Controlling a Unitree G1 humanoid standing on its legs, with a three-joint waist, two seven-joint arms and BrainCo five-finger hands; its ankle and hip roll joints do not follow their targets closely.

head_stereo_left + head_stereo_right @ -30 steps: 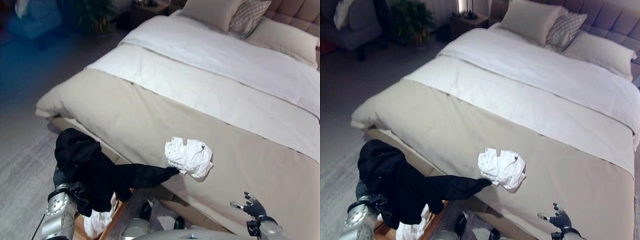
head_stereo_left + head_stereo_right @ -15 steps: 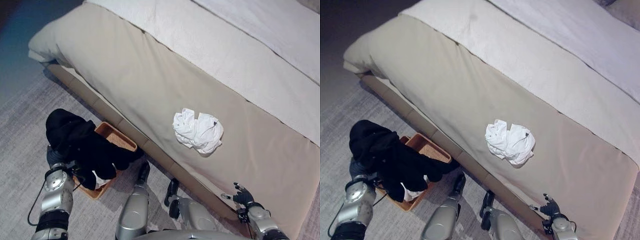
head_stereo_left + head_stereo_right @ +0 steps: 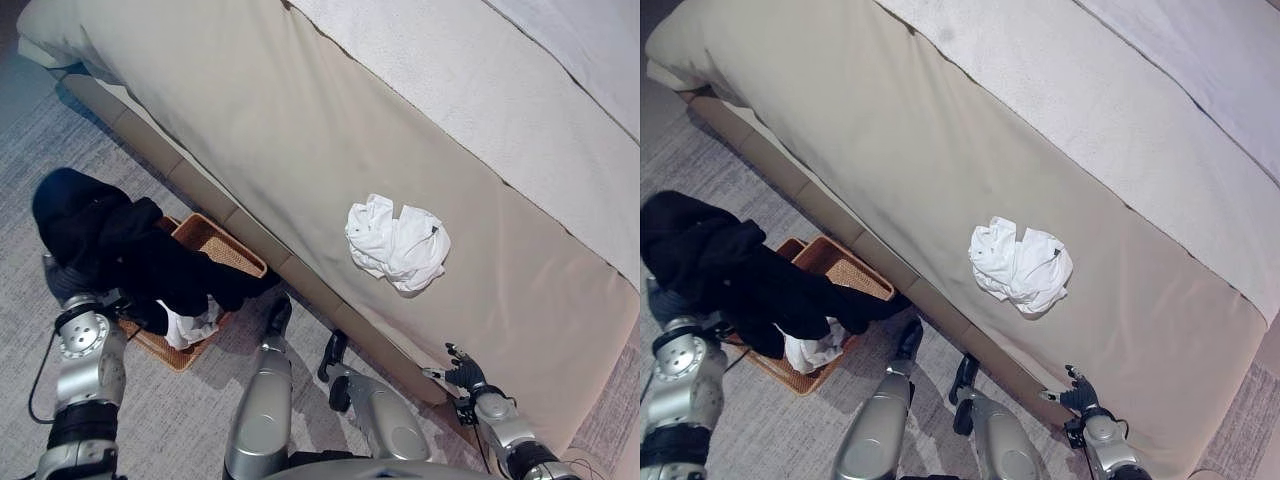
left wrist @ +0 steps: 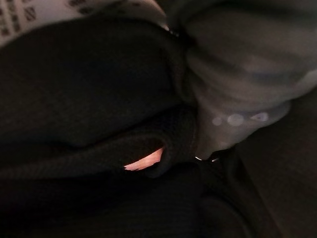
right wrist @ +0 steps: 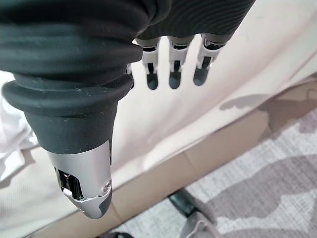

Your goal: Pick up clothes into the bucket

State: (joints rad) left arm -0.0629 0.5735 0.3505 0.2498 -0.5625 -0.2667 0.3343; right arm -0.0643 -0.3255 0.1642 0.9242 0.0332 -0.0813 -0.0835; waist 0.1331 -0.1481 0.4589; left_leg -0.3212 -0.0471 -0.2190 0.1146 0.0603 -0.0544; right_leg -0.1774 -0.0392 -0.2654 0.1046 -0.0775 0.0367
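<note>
Black cloth first: you'll find the black garment point(image 3: 120, 255) bunched over the left hand point(image 3: 62, 285) and draped across the woven basket point(image 3: 222, 245), one sleeve trailing over the basket's rim toward the bed. The left hand is under that cloth, its fingers closed on it; its wrist view shows dark fabric pressed close, plus a pale label point(image 4: 44, 12) with small print too blurred to read. A white garment point(image 3: 185, 325) already lies inside the basket, partly under the black one. The basket sits on the grey carpet point(image 3: 180, 420), right against the bed base. On the beige bedspread point(image 3: 300, 130), well apart from the basket, a crumpled white shirt point(image 3: 397, 243) lies near the bed's edge. Your right hand point(image 3: 462, 375) hangs low beside the bed's edge, fingers straight and relaxed, holding nothing.
</note>
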